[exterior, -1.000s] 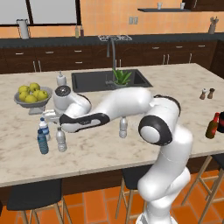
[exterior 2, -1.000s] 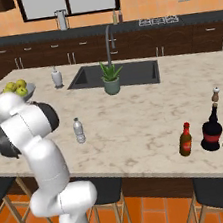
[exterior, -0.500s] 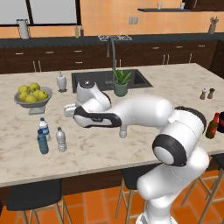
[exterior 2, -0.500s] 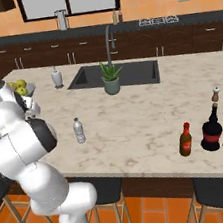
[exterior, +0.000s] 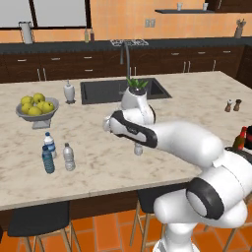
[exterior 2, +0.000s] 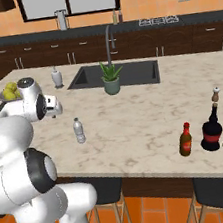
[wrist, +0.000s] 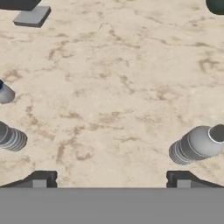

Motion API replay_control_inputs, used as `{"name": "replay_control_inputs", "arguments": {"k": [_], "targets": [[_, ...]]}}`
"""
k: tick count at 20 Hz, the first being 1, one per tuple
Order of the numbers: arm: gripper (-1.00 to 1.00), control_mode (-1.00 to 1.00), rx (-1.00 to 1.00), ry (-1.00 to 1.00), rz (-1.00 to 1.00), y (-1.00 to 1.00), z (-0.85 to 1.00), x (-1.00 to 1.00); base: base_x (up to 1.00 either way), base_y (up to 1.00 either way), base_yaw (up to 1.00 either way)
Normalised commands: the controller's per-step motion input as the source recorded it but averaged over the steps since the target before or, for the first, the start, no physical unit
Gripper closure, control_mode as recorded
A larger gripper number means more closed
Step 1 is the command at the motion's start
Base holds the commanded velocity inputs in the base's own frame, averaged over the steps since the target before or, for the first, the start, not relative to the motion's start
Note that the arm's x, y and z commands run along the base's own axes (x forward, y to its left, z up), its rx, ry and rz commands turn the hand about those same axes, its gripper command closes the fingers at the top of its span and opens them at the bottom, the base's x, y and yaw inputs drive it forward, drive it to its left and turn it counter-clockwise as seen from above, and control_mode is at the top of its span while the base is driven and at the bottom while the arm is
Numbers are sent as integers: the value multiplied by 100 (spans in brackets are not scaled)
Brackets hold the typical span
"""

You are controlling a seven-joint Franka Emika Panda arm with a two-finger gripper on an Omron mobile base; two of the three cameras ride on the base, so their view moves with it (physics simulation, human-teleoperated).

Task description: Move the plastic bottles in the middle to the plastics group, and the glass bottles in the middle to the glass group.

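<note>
Over the marble counter, the end effector hangs wide open, empty.

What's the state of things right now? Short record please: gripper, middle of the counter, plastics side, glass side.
gripper: gripper open, holding nothing, above the counter
middle: one clear water bottle, upright, not gripped
plastics side: second water bottle upright beside the blue-labelled bottle and blue-tinted bottle
glass side: glass group, three bottles standing close together
</note>
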Motion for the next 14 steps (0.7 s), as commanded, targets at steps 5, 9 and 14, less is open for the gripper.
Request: {"name": "replay_control_inputs", "arguments": {"k": [5, 9, 14], "targets": [[-100, -100, 0, 21, 0, -89, 16, -9, 0, 0, 0], [-100, -100, 0, 11, 0, -62, 28, -3, 0, 0, 0], [-100, -100, -6, 2, -2, -33, -7, -1, 0, 0, 0]]}}
